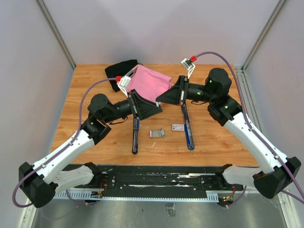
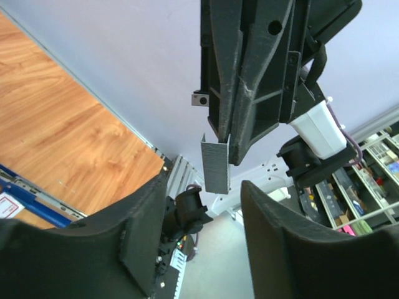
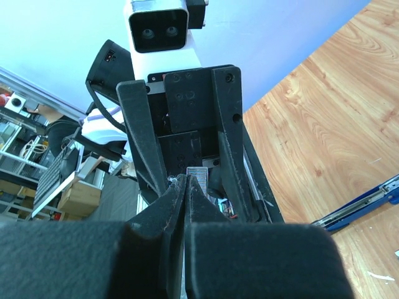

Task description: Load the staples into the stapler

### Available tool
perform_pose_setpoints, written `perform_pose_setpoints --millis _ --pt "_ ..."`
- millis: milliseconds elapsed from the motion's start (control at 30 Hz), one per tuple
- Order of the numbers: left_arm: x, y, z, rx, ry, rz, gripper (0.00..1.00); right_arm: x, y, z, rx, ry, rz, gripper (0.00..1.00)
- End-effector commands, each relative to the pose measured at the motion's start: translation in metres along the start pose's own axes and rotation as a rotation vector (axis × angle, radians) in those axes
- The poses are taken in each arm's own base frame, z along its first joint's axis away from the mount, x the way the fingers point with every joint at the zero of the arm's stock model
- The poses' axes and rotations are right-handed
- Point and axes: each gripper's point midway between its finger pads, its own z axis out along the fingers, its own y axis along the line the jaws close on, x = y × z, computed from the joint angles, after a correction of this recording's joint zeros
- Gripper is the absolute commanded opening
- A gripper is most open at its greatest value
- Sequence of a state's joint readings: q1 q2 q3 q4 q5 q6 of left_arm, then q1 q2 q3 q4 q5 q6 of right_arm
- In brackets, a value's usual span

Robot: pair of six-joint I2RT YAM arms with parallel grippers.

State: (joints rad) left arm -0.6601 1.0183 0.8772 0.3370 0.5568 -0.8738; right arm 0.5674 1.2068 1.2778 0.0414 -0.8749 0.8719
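I had the two arms nose to nose above the middle of the table [image 1: 85, 85]. The right gripper [image 3: 187, 180] had its fingers pressed fully together, pinching the staples [image 2: 216, 168], a grey ridged strip that stuck out past its tips. In the left wrist view the strip hung from 12 o'clock into the gap of the left gripper [image 2: 204, 187]. That gripper's jaws stood roughly half apart, one finger on each side of the strip. I saw daylight on both sides and it had hold of nothing.

On the wood at 6 o'clock from the meeting point lay a silvery-grey block [image 1: 157, 133]. Just beside it at 3 o'clock was the white carton [image 1: 177, 127] with red print. The stapler [image 1: 188, 130] showed as a long blue-edged rail at 3 o'clock from the carton, with a dark bar [image 1: 135, 137] at 9 o'clock from the block. I could not tell whether the two were joined. A pink cloth [image 1: 149, 83] sat at the table's 12 o'clock edge, with a black bundle [image 1: 118, 71] at 9 o'clock from the cloth.
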Motion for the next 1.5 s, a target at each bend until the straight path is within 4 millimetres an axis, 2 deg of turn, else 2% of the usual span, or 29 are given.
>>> perform_pose_setpoints --millis 0,200,367,833,900,1033,1100,1333,1467 --pt "-0.011 -0.031 0.001 0.096 -0.018 0.037 0.52 0.001 0.017 -0.003 -0.065 0.004 -0.017 0.01" --pt "-0.013 -0.037 -0.001 0.122 -0.037 0.021 0.43 0.005 0.020 -0.003 -0.081 0.009 -0.010 0.00" --pt "-0.015 -0.040 -0.001 0.136 -0.049 0.007 0.41 0.005 0.026 -0.004 -0.096 0.009 -0.015 0.01" --pt "-0.009 -0.045 -0.005 0.149 -0.039 -0.006 0.16 0.005 0.026 -0.007 -0.073 -0.021 -0.002 0.01" --pt "-0.006 -0.042 -0.004 0.145 -0.033 -0.011 0.13 0.006 0.025 -0.009 -0.060 -0.030 -0.004 0.04" --pt "-0.002 -0.035 -0.002 0.131 -0.022 -0.022 0.13 0.003 0.022 -0.014 -0.014 -0.057 -0.035 0.24" --pt "0.002 -0.032 0.000 0.129 -0.004 -0.025 0.12 -0.001 0.021 -0.016 0.009 -0.080 -0.048 0.31" --pt "0.021 -0.018 0.001 0.117 0.064 -0.048 0.09 -0.023 0.003 -0.035 0.098 -0.182 -0.059 0.41" --pt "0.039 -0.008 0.000 0.089 0.161 -0.034 0.09 -0.016 -0.011 -0.039 0.168 -0.103 -0.113 0.46"
